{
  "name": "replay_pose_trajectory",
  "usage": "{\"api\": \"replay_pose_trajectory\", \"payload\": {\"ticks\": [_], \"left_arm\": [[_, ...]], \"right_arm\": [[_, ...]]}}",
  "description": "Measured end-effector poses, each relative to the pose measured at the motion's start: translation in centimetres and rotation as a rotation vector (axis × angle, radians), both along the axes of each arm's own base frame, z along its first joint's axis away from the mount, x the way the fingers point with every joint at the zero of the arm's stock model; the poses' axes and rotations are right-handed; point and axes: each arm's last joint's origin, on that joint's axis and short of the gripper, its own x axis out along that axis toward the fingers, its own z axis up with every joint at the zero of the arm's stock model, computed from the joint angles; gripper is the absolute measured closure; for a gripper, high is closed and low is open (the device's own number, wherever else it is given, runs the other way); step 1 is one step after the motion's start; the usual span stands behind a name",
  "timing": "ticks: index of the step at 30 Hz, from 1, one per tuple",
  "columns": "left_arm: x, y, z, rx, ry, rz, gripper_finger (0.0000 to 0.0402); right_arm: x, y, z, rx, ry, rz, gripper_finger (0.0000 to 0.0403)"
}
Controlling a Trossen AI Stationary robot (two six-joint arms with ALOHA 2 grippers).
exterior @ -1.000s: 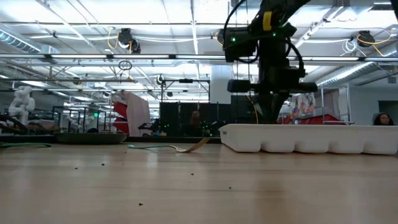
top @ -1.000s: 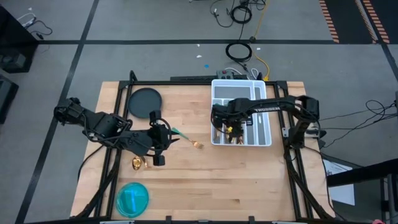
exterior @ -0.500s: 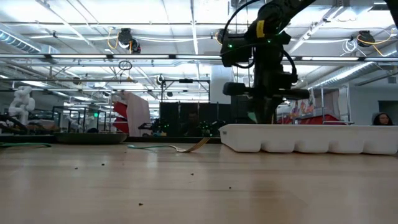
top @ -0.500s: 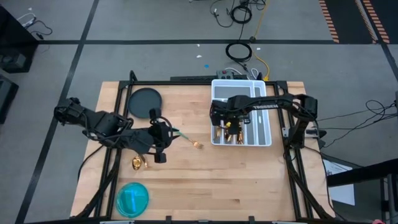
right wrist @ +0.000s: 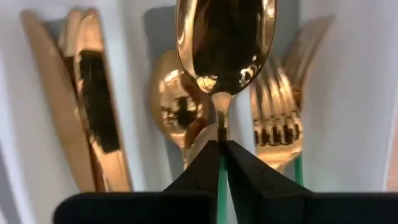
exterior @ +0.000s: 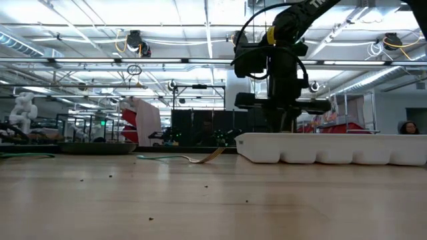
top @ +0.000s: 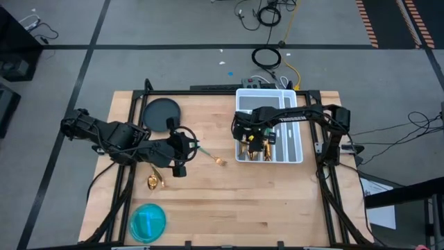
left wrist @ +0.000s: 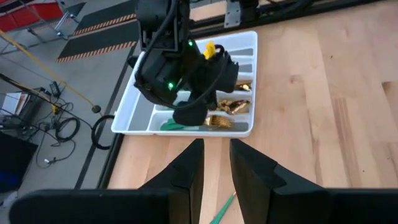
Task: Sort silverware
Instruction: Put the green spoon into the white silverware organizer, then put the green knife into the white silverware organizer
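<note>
We see the right gripper pinching a glossy gold spoon by its slim green handle, over the white tray. Below it lie smooth gold knives, another spoon, forks. Left gripper, slightly parted, holds nothing.

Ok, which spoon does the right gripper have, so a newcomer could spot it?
Find the white tray at the table's right side. The right gripper hangs over its near-left corner, shut on a gold spoon at the neck, where the bowl meets the slim green handle. Unlike the knives, spoon and forks lying in the compartments below, this one is lifted above them.
</note>
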Motion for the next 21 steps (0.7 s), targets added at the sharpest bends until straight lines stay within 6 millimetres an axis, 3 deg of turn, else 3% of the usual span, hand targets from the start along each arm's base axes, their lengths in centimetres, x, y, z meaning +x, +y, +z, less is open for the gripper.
{"api": "replay_pose_trajectory", "payload": {"ticks": [9, 13, 16, 21], "left_arm": [[0.0, 0.0, 0.0, 0.0, 0.002, 0.0, 0.0316], [-0.2, 0.1, -0.2, 0.011, 0.029, 0.001, 0.0316], [-0.4, 0.2, -0.4, 0.018, 0.062, 0.006, 0.0316], [-0.9, 0.4, -1.0, -0.009, 0.108, 0.054, 0.0316]], "right_arm": [[-0.3, -0.5, 0.0, 0.014, 0.01, -0.025, 0.0284], [-0.4, -0.9, 0.1, -0.075, 0.035, -0.107, 0.0256], [-0.7, -1.0, 1.0, -0.101, 0.018, -0.159, 0.0249], [-1.2, -0.7, 4.2, -0.108, -0.079, -0.198, 0.0248]]}}
